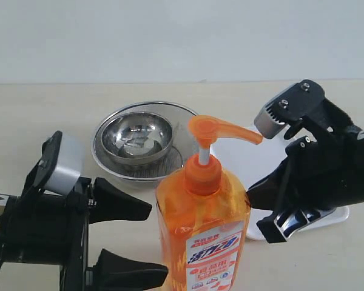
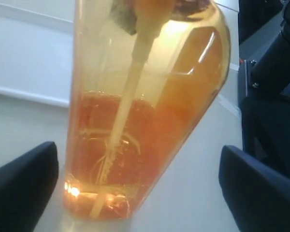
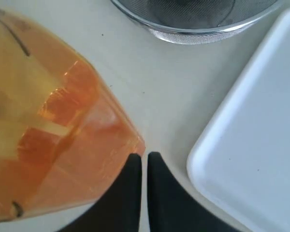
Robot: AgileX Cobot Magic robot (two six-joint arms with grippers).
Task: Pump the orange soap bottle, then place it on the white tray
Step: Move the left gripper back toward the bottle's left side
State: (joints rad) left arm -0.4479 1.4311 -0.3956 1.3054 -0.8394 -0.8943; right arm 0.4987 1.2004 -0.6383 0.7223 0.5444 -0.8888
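The orange soap bottle [image 1: 203, 230] stands upright at the front centre, its pump head [image 1: 221, 130] raised on the white stem. My left gripper [image 1: 153, 240] is open, one finger on each side of the bottle's lower body [image 2: 150, 121], with gaps on both sides. My right gripper [image 1: 255, 195] is shut with nothing in it. Its fingertips [image 3: 135, 162] rest right beside the bottle's shoulder [image 3: 53, 135], below the pump spout. The white tray [image 1: 242, 157] lies behind and right of the bottle, partly hidden by the right arm, and its rounded corner [image 3: 261, 145] shows in the right wrist view.
Nested round steel bowls [image 1: 136, 139] sit behind and left of the bottle; their mesh rim [image 3: 198, 21] lies just beyond the tray's corner. Beige tabletop runs back to a pale wall.
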